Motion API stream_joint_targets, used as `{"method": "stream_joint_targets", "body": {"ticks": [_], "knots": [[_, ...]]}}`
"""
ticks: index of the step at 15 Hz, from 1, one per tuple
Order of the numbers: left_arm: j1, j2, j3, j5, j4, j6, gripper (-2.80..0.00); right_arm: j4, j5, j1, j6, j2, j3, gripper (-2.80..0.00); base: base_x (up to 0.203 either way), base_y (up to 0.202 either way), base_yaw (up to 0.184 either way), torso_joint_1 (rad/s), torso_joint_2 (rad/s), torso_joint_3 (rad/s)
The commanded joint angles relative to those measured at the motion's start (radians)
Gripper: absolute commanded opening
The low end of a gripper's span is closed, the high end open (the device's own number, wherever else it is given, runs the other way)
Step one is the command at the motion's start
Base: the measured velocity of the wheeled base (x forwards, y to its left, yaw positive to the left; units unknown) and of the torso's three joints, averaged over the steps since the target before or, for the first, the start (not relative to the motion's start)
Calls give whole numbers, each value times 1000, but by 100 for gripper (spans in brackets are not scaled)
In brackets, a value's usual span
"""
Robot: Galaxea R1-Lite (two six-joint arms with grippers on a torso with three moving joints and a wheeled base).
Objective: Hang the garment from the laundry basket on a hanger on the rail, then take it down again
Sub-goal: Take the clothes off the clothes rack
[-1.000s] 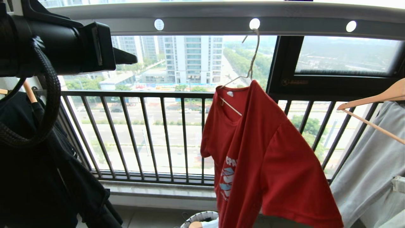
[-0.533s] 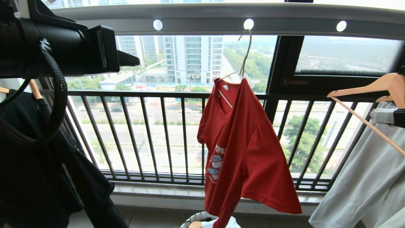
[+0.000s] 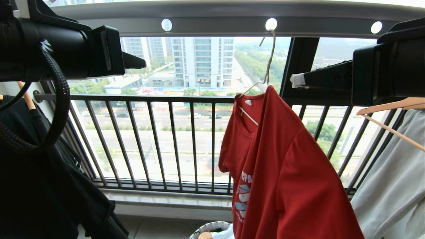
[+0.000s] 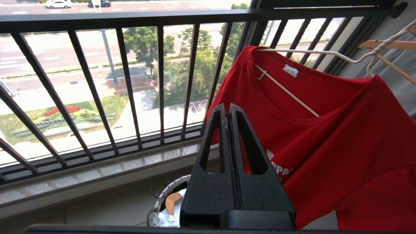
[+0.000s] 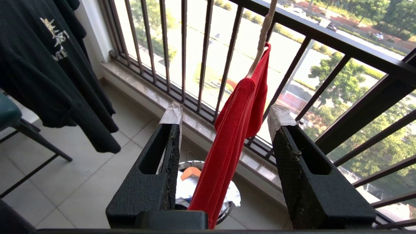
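Left end effector (image 4: 228, 109) raised at head-view far left, fingers pressed flat together, holding nothing, tips aimed at the window railing (image 3: 149, 99). Black shirt (image 3: 40, 186) hangs below it at the left edge.

Rail (image 3: 215, 20) runs horizontally across the top, long axis left-right, round holes along it. Hanger (image 3: 267, 63) has its hook through one hole right of centre; twisted neck drops nearly straight down, slightly slanted. Its lower wire shows inside the collar of the garment (image 3: 282, 172).

Garment is on the hanger, long axis vertical, collar up, hem out of view below. It is turned partly edge-on to the head camera: print and lettering face left and toward the robot, one shoulder and sleeve come toward the camera at right. In the right wrist view it reads as a narrow red strip slanting from upper right to lower left.

Laundry basket (image 3: 207, 229) sits on the floor below the garment, by its left side, rim up, white cloth inside.

Right end effector (image 5: 224, 117) at upper right, level with the hanger neck, fingers spread wide, empty, taped tips pointing left at the garment, not touching it. Wooden hanger (image 3: 388, 116) with grey clothing (image 3: 395, 186) at far right.
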Motion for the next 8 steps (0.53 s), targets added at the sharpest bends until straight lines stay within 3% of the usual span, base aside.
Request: {"method": "stream_joint_targets", "body": {"ticks": [1,8], "knots": [[-1,-6,2,0,1,-2,-280,0,-36,20,0,133,-80,0,0,0,0,0,0,0],[1,-22,5,3,1,-2,-280,-63,-57,-55,-1,251,-172,0,0,0,0,0,0,0]]}}
